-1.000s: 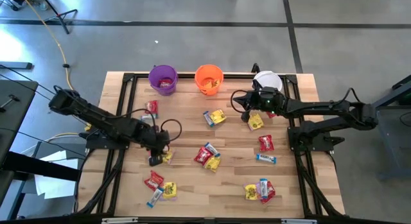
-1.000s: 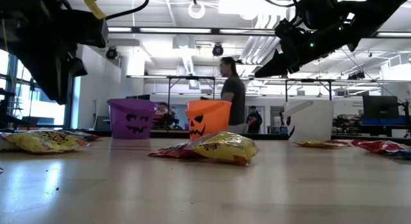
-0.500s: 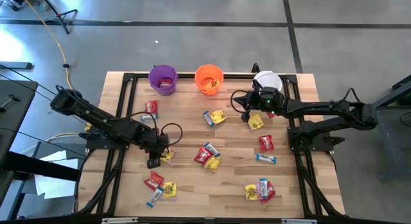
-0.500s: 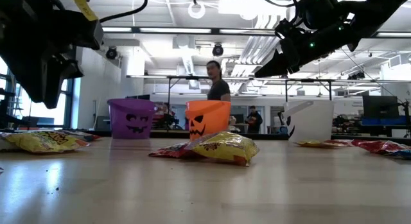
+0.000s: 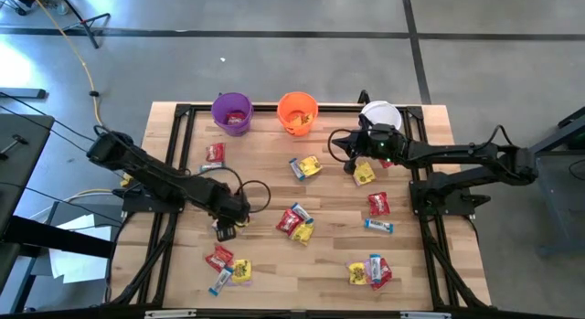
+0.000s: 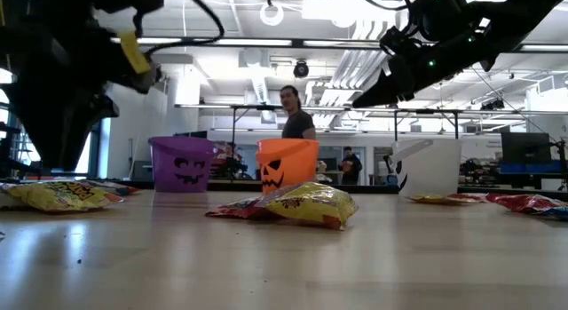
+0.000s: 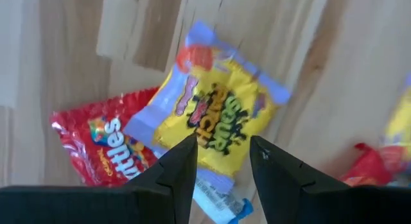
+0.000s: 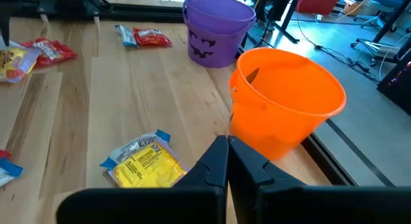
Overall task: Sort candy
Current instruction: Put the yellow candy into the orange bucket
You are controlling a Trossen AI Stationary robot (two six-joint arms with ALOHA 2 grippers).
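Left tool (image 7: 221, 161) parted narrowly, empty, poised over a yellow packet (image 7: 221, 112) overlapping a red packet (image 7: 103, 144) on the desk (image 7: 334, 76). Likely light, thin, crinkly, slippery; best pinched across a flat edge. Right tool (image 8: 227, 161) closed, empty, near the orange bucket (image 8: 286, 102).

purple bucket (image 8: 218, 26): black face print | orange bucket (image 8: 288, 101): black face print | yellow packet (image 7: 221, 118): blue-edged, red-black lettering | red packet (image 7: 103, 144): white lettering | table (image 5: 329, 196): pale wood
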